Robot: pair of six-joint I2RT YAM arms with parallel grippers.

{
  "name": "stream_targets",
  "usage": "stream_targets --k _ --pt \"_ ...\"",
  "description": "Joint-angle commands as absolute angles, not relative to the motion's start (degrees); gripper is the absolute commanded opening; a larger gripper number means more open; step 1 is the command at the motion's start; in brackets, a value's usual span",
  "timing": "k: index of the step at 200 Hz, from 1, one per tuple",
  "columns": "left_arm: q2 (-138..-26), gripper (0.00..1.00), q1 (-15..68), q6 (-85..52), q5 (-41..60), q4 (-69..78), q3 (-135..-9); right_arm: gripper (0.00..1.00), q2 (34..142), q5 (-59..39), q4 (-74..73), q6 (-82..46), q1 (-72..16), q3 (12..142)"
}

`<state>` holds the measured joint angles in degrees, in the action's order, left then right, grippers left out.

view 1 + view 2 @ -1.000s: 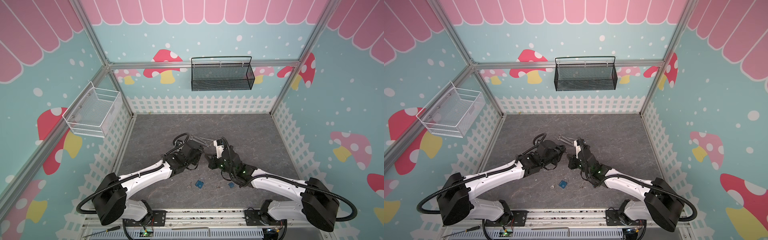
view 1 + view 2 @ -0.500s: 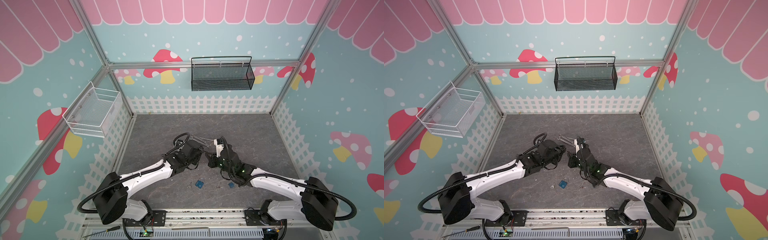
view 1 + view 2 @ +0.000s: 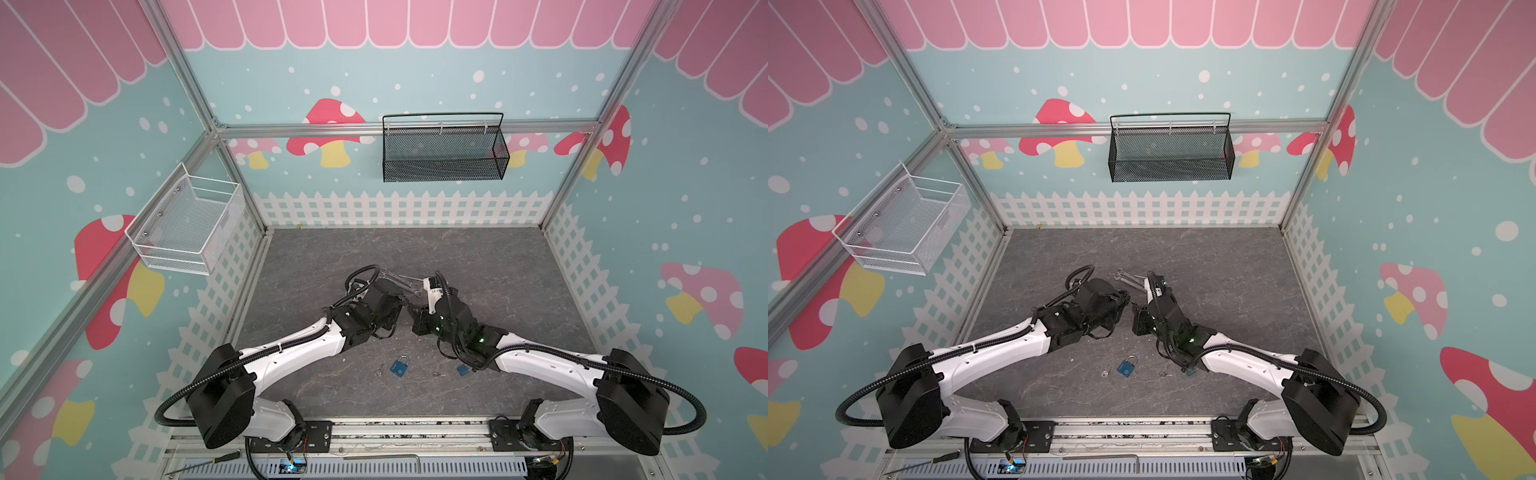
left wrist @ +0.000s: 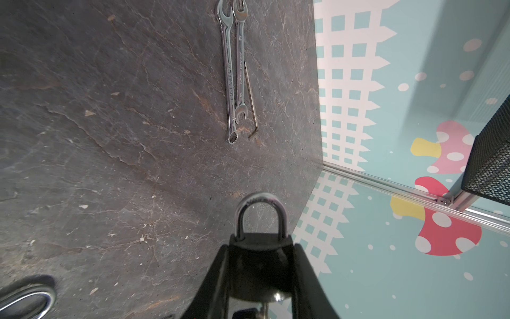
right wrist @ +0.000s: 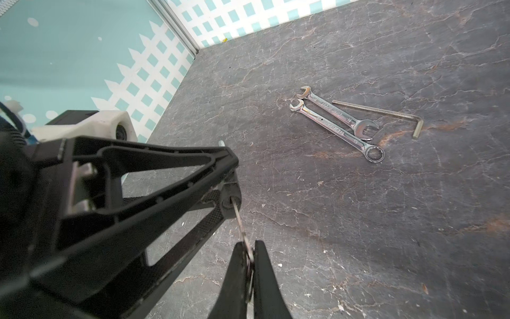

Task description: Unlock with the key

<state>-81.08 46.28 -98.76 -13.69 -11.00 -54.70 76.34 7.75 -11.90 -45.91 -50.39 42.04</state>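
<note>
**Key meets black padlock, one gripper on each**

In a top view the left gripper (image 3: 398, 306) and right gripper (image 3: 412, 312) meet tip to tip above the grey floor (image 3: 478, 266); a blue padlock (image 3: 400, 368) lies on the floor behind them, toward the arm bases. In the left wrist view the left gripper is clenched on the body of the black padlock (image 4: 259, 265); its shackle (image 4: 259, 205) sticks out past the fingertips; two wrenches (image 4: 234, 71) and a hex key (image 4: 251, 102) lie on the floor well beyond the tips. In the right wrist view the right gripper is pinched tight on the key (image 5: 239, 219) at its head; the blade runs from its tips into the keyhole in the padlock's end, between the left gripper's fingers (image 5: 176, 163).
</note>
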Motion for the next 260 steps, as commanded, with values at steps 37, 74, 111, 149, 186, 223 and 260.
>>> stream_targets --k 37,74,111,149,186,223,260 --pt "-83.43 0.00 47.02 -98.52 -11.25 -10.82 -57.98 0.00 79.37 6.51 -12.65 -45.87 -51.88 46.91" --pt "-83.76 0.00 47.28 -98.07 -10.54 -11.38 -58.92 0.00 81.32 6.39 -11.88 -45.56 -52.16 49.60" --pt "-84.01 0.00 47.64 -98.64 -8.79 -11.13 -59.00 0.00 81.86 1.77 -15.46 -46.31 -52.21 50.55" --pt "-84.11 0.00 47.88 -100.61 -4.62 -6.86 -57.65 0.00 81.14 -0.26 -17.98 -47.49 -52.21 50.54" --pt "-83.51 0.00 48.07 -103.43 -2.63 -3.92 -55.84 0.00 81.16 5.80 -17.59 -43.38 -52.47 49.88" --pt "-82.60 0.00 48.24 -100.03 -4.97 -7.87 -56.46 0.00 79.85 7.33 -17.62 -39.55 -52.38 50.04" --pt "-83.21 0.00 48.98 -96.39 -7.49 -12.57 -58.05 0.00 79.25 2.29 -18.19 -38.64 -52.38 51.11"
